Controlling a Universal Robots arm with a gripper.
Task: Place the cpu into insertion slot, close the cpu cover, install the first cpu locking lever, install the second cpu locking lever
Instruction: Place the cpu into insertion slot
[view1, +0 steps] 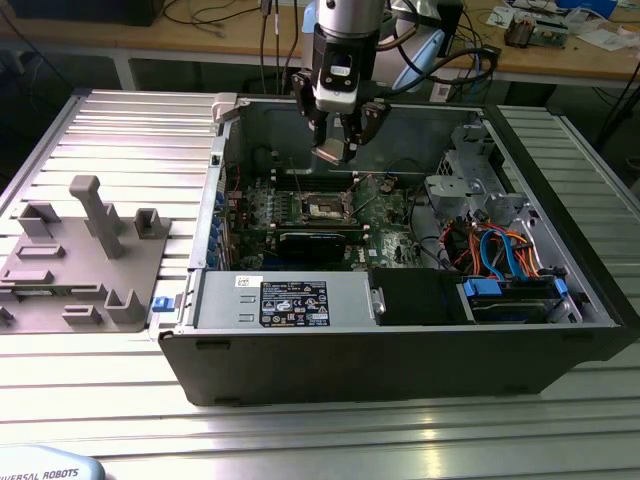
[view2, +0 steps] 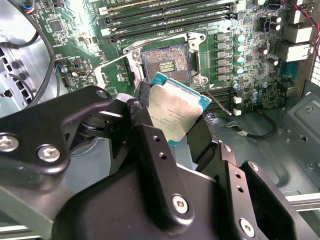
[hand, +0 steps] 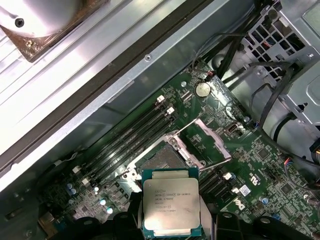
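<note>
judged as early in the first of four steps: nothing seated, nothing closed, nothing latched; left to do by this reading: seating the chip, lowering the frame, hooking both levers

largest first, a ribbed aluminium-profile table (view1: 90, 410), matt silver with long straight grooves; on it an open computer case (view1: 400, 370), dark painted sheet steel outside, bare grey metal inside, boxy and sharp-edged; at the exterior view's left a grey moulded fixture tray (view1: 80, 270) with upright pegs and pockets

inside the case a green motherboard (view1: 390, 215), glossy laminate crowded with long black memory slots and small silver capacitors

above it the gripper (view1: 337, 150), black links and bright screw heads, jaws clamped on the cpu (hand: 171, 204) by two opposite edges, black fingers (view2: 200, 137) pressed to its sides; held in the air over the board, close above the insertion slot (hand: 161, 159) and apart from it in both wrist views, tilted in the second wrist view; flat square chip, brushed silver-grey lid with faint print, thin blue-green rim

below, a dark square recess with a fine gold contact field and a bright metal surround, bare; beside it the cpu cover (hand: 214, 138), thin shiny stamped frame with a central window, swung open and clear of the recess

smallest, a thin bent wire lever (view2: 220, 103) next to the socket, unlatched as far as can be told
</note>
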